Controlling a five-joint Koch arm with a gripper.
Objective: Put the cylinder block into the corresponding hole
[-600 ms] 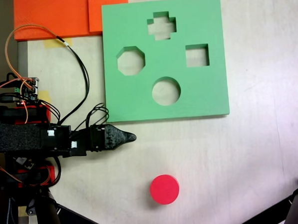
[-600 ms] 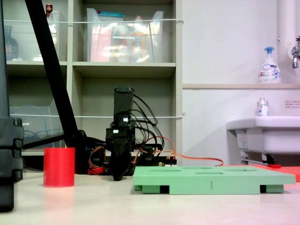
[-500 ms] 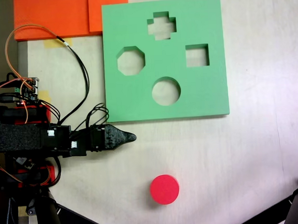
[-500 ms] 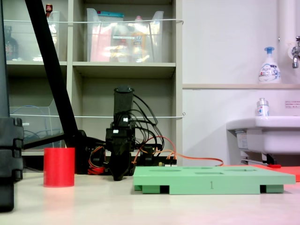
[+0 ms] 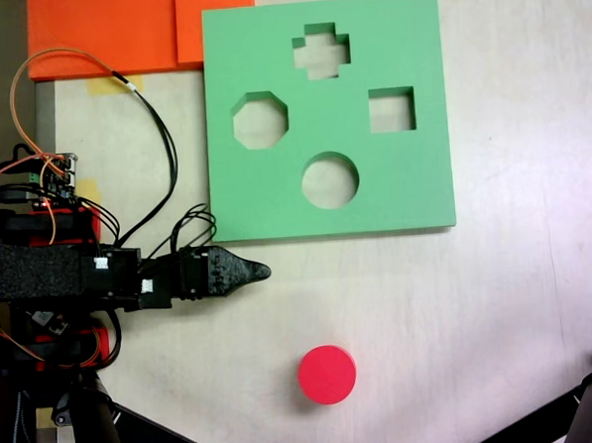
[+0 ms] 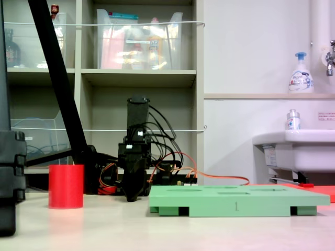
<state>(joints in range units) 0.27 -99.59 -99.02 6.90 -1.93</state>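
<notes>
Fingers (image 5: pixel 259 272) point out low over the worktop (image 5: pixel 499 300) with nothing in them; I cannot tell if they are apart. They have not reached the cylinder block (image 5: pixel 327 375), which stands alone, well apart from the round corresponding hole (image 5: pixel 330 180) in the green board (image 5: pixel 404 196).

A small dark mark reading like the digit "1" stands on the front edge of the green foam board (image 6: pixel 238 200), which lies to the right of the gripper (image 6: pixel 134 197) in that fixed view. Far right of the gripper, the soap bottle (image 6: pixel 301 74) and a wall sign (image 6: pixel 326 115) carry print too small to read.
</notes>
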